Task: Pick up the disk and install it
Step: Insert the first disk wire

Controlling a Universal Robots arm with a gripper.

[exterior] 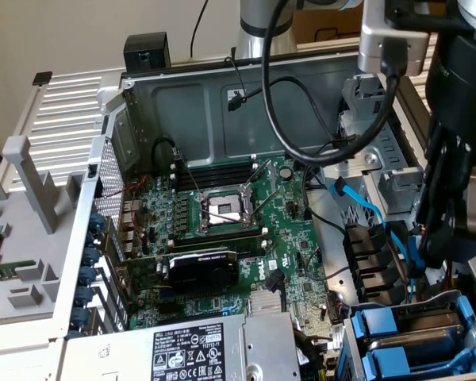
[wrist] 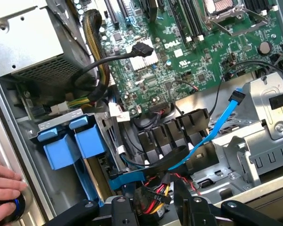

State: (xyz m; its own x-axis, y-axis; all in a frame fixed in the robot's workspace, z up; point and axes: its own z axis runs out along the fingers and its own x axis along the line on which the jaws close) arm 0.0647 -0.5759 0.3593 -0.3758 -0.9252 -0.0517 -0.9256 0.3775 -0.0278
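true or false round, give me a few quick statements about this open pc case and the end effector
1. The end effector grips the disk. False: it is open and holds nothing.
2. A person's hand is near the case's edge. True.
3. The power supply box lies outside the case. False: it sits inside, next to the motherboard.
4. A light blue cable runs across the metal drive cage. True.
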